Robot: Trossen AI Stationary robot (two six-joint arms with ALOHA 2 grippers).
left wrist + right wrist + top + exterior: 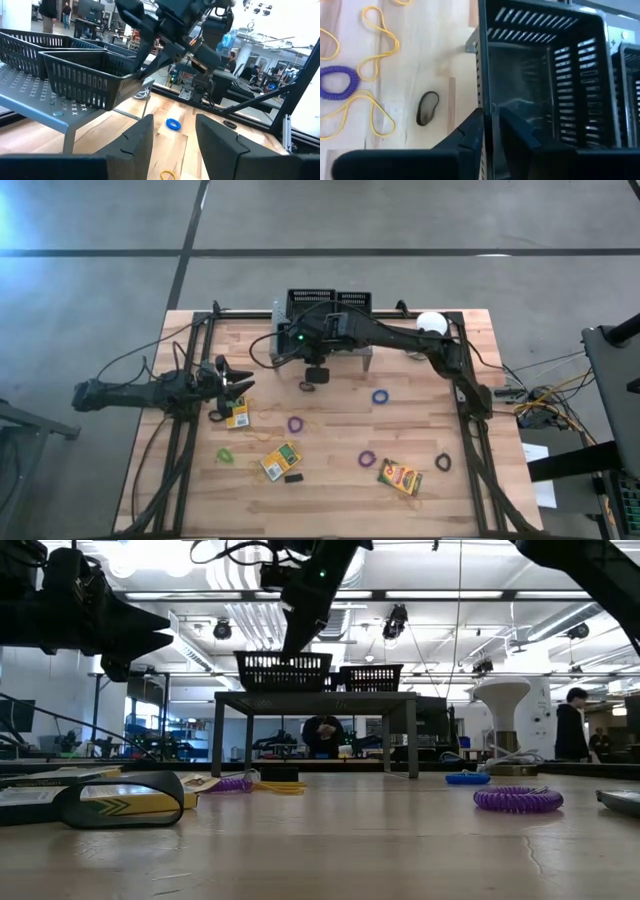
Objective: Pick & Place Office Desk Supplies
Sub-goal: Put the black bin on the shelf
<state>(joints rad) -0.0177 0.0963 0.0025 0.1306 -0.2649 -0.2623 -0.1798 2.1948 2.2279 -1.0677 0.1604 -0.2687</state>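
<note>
Three black lattice baskets (310, 302) (356, 302) stand on the grey perforated shelf (365, 352) at the far middle. My right gripper (492, 117) is shut on the front basket (90, 75). My left gripper (238, 385) is open and empty, above a crayon box (237, 416) at the left. Two more crayon boxes (281, 461) (400, 477) lie on the table. So do a tiny black block (293, 477) and loops in blue (380, 396), purple (296, 423), green (225, 454) and black (443, 462). My right gripper holds the front basket by the rim of its near wall (487, 100), one finger inside the basket and one outside. The fingers (150, 60) come slanting down from above. The basket stays upright with its bottom on the shelf (283, 688).
A white round object (430, 323) stands at the far right by the shelf. A black loop (307, 387) lies just in front of the shelf, and yellow loops (262, 435) lie near the middle. Dark frame rails (180, 440) run along both table sides.
</note>
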